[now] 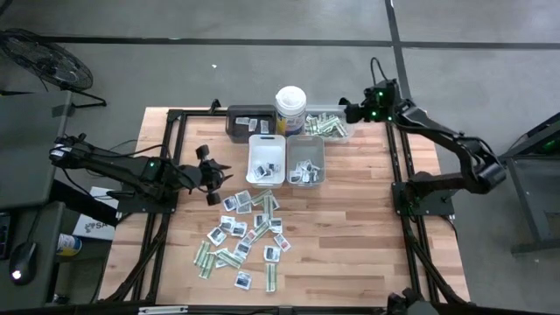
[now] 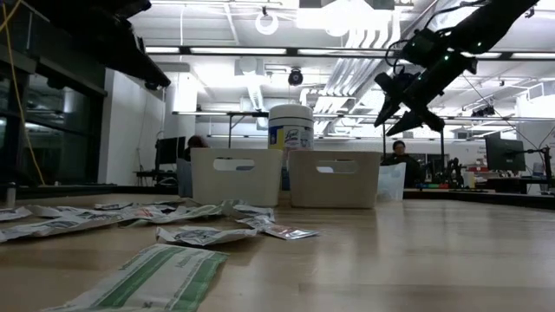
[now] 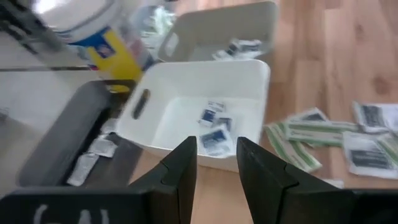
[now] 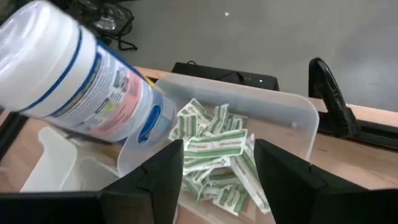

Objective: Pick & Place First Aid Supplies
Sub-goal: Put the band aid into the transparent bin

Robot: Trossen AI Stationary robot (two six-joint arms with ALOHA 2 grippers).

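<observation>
Two dark robot arms work over a wooden table [image 1: 350, 227], and the tall white canister [image 1: 290, 108] at the table's far edge serves as the landmark here. Far to the left of the canister and nearer the viewer, the left gripper [image 1: 211, 176] hangs above the wood with its fingers [image 3: 180, 171] a narrow gap apart and nothing between them. Scattered first aid supplies [image 1: 241, 236], white sachets and green-and-white strips, lie loose on the table in front of the canister, below that gripper. Just left of the canister sits a dark tray [image 1: 248, 122] with a few packets inside. Directly in front of the canister stand a white tray [image 1: 267, 160] holding several sachets and, beside it, a grey tray [image 1: 305, 161], also holding sachets. Just right of the canister, a clear tray [image 1: 326, 127] is heaped with green-and-white strips [image 4: 214, 155]. The right gripper [image 1: 348, 109] hovers above that clear tray, fingers [image 4: 163, 171] spread moderately apart, holding nothing
</observation>
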